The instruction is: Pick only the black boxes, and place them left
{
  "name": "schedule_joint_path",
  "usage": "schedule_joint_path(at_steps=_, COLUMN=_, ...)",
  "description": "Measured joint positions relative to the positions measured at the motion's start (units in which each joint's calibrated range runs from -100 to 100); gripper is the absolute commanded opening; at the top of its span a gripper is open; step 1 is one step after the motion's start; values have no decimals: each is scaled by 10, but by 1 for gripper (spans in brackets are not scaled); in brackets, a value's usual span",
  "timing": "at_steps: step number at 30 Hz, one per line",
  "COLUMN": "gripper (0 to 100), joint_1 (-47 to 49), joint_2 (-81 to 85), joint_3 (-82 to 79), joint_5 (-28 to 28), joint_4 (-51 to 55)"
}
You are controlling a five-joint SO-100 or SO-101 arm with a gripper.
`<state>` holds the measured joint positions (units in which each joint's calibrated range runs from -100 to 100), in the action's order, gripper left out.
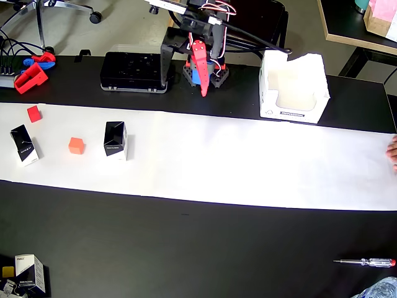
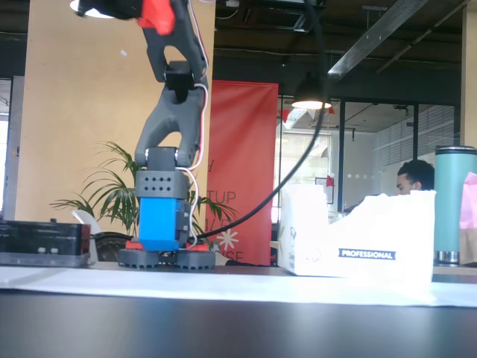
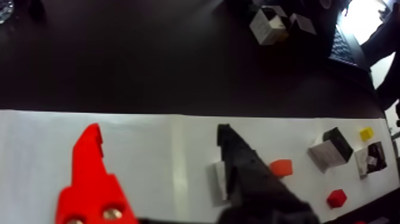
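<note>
In the overhead view two black boxes stand on the white paper strip (image 1: 248, 167): one (image 1: 115, 139) left of centre, one (image 1: 23, 144) at the far left. My gripper (image 1: 205, 88) hangs over the dark table near the arm's base, well away from both. In the wrist view the gripper (image 3: 158, 134) is open and empty, with the red finger (image 3: 89, 173) left and the black finger (image 3: 247, 179) right. A black box (image 3: 215, 179) is partly hidden behind the black finger. Two more black boxes (image 3: 330, 149) (image 3: 372, 159) lie further right.
Small cubes lie among the boxes: red (image 1: 34, 113), orange (image 1: 76, 145), and yellow (image 3: 366, 133) in the wrist view. A large white open carton (image 1: 291, 87) stands at the back right. A boxed item (image 1: 28, 273) sits front left and a screwdriver (image 1: 366, 262) front right.
</note>
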<state>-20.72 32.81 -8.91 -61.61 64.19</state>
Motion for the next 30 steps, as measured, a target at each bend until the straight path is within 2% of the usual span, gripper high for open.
schedule_joint_path(at_steps=4, gripper=37, joint_1=-37, joint_2=-73, joint_3=69, joint_5=-21, joint_4=27)
schedule_joint_path(at_steps=10, gripper=37, joint_1=-88, joint_2=-180, joint_3=184, joint_5=-58, joint_4=133)
schedule_joint_path(at_steps=14, gripper=48, joint_1=-107, joint_2=-234, joint_3=238, joint_5=-74, joint_4=184)
schedule_joint_path(at_steps=16, gripper=50, joint_1=-113, joint_2=-256, joint_3=248, joint_5=-83, joint_4=193)
schedule_joint_path(at_steps=30, gripper=50, joint_1=-134, joint_2=-379, joint_3=251, joint_5=-114, joint_4=193)
